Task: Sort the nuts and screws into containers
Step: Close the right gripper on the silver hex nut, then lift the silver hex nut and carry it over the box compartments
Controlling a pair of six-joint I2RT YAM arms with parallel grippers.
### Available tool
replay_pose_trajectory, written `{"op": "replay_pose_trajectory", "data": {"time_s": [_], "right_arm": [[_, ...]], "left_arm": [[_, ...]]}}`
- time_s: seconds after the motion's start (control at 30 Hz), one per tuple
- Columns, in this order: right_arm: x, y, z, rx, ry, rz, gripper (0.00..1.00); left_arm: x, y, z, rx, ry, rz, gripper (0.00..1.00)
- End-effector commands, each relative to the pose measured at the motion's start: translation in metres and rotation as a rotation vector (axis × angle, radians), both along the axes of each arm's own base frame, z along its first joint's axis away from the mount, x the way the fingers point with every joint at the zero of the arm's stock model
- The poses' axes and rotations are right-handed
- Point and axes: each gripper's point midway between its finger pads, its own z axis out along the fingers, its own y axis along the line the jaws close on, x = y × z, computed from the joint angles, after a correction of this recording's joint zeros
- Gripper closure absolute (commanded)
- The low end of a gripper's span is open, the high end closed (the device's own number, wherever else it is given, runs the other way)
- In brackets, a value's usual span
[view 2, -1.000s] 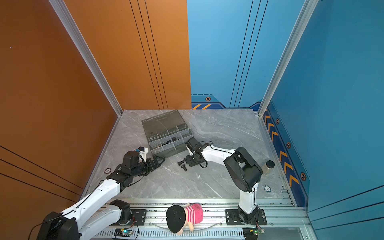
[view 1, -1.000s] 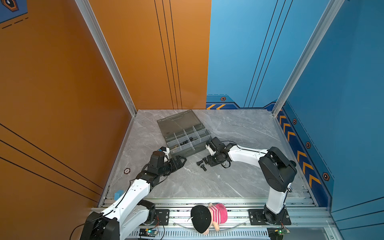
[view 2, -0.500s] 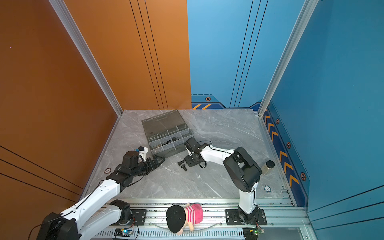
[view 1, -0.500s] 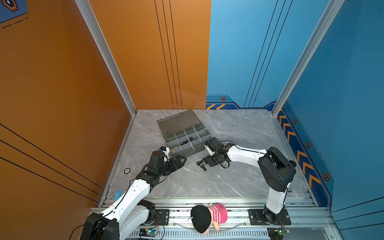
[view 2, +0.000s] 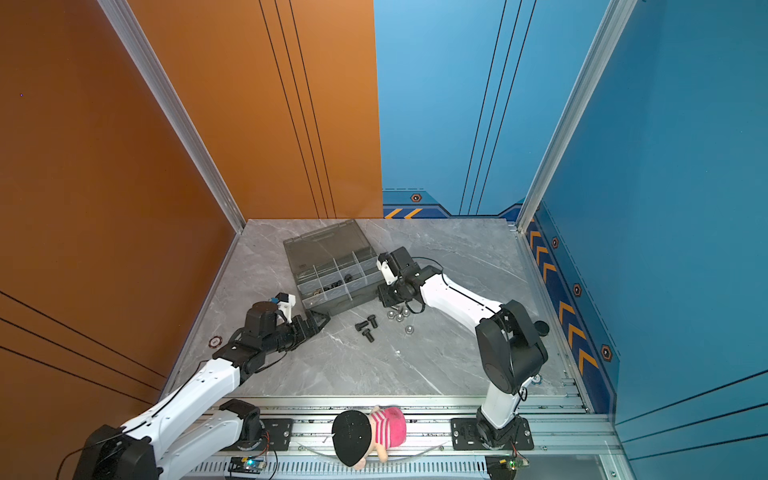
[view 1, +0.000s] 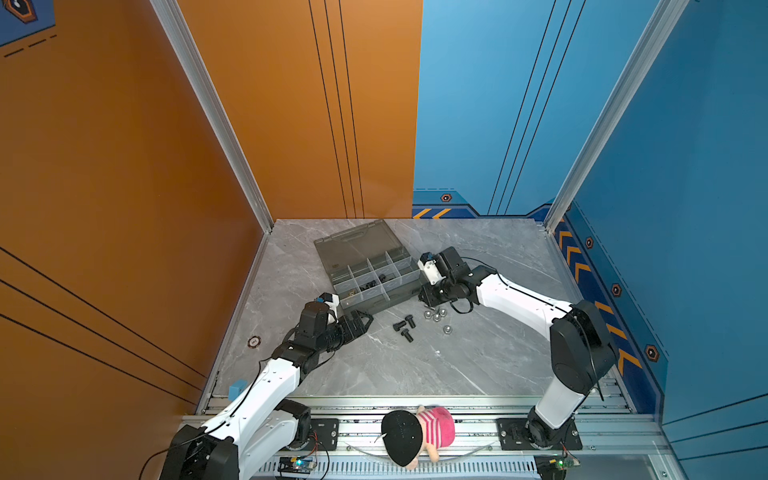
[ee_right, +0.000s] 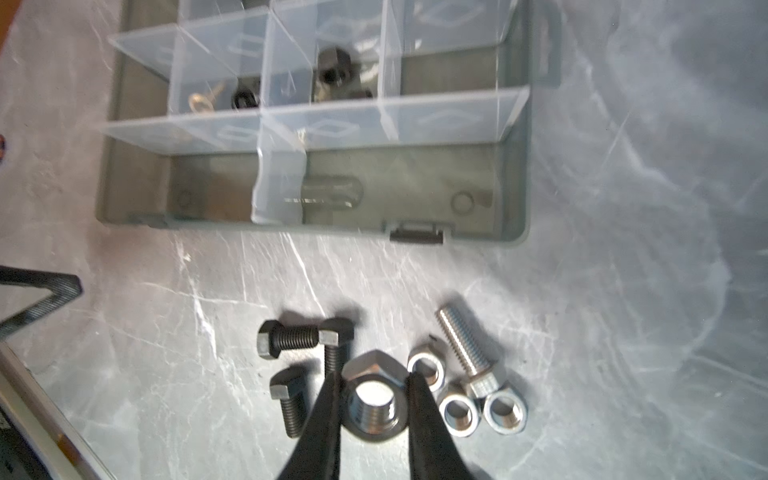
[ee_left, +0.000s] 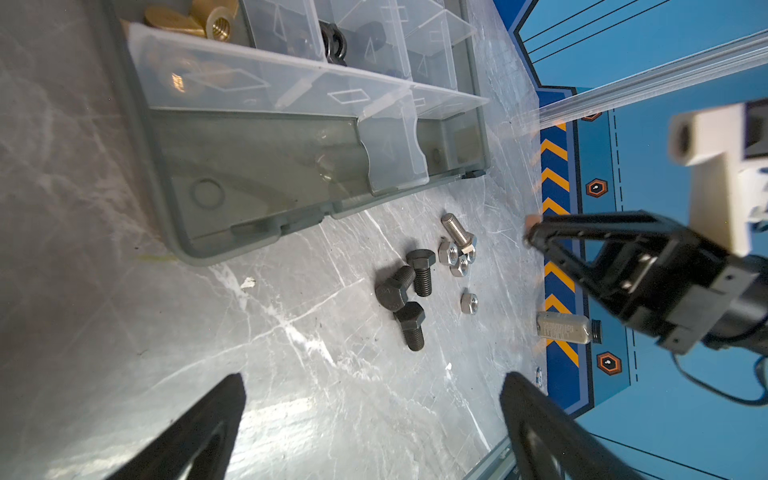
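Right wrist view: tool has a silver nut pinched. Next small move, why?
Probably carry it over the organiser case and stop above a bare cell: the right tool is shut on the silver hex nut, apparently lifted clear of the loose nuts on the table.

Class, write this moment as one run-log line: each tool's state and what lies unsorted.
left tool: open, empty | right tool: shut on silver hex nut | loose on table: black bolts, silver bolt, silver nuts

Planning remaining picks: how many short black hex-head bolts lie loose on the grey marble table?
3 black bolts clustered before the smoky grey organiser case: one nearest the silver hex nuts, one beside it, one farther from the case. None looks hidden.
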Motion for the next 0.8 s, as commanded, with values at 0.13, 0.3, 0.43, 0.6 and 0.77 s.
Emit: {"op": "replay_pose_trajectory", "data": {"time_s": [0.13, 0.3, 0.43, 0.6, 0.77], "right_arm": [[0.058, 0.013, 0.026, 0.014, -0.088, 0.002, 0.97], [0.104, 0.026, 0.023, 0.010, -0.136, -0.043, 0.96], [0.130, 0.038, 0.009, 0.030, -0.115, -0.076, 0.94], [0.144, 0.048, -0.008, 0.039, -0.099, -0.094, 0.93], [0.146, 0.050, -0.024, 0.023, -0.073, -0.093, 0.88]], "left_arm": [[0.000, -0.003, 0.008, -0.018, -0.018, -0.017, 0.02], [0.000, -0.003, 0.008, -0.019, -0.017, -0.019, 0.02], [0.000, -0.002, 0.007, -0.015, -0.016, -0.012, 0.02], [0.000, -0.001, 0.008, -0.013, -0.015, -0.015, 0.02], [0.000, -0.001, 0.010, -0.010, -0.019, -0.014, 0.02]]}}
